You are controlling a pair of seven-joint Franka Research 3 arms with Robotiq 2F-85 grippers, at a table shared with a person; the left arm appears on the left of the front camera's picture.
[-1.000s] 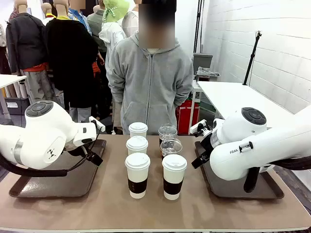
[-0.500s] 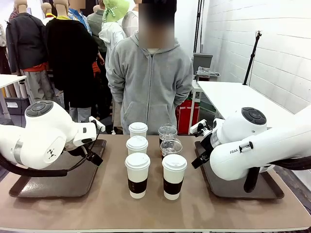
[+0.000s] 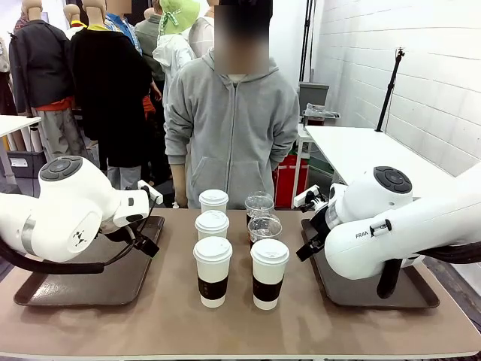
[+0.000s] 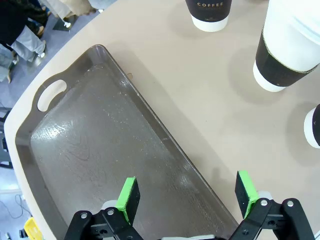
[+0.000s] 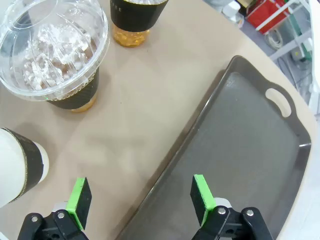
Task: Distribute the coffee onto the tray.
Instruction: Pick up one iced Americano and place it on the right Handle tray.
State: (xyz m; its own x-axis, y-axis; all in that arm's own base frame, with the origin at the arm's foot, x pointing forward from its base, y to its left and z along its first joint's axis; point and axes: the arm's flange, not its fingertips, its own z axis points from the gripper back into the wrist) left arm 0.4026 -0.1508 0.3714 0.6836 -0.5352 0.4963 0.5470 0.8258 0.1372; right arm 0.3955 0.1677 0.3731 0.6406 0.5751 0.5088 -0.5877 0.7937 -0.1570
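Crowding made a spill the main risk

Four sleeved paper cups (image 3: 213,271) and two clear cups (image 3: 264,228) stood bunched on the counter (image 3: 150,323), none on either tray. Lifting one could tip a neighbour. The left gripper (image 4: 187,195) hovered released over the left tray (image 4: 100,150); the right gripper (image 5: 141,195) hovered released, apparently straddling the right tray (image 5: 240,150) rim.

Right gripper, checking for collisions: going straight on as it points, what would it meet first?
Probably the tray, at its rim, or the table beside it: the open right gripper points down astride that edge. The cups stand aside; depth is unclear.
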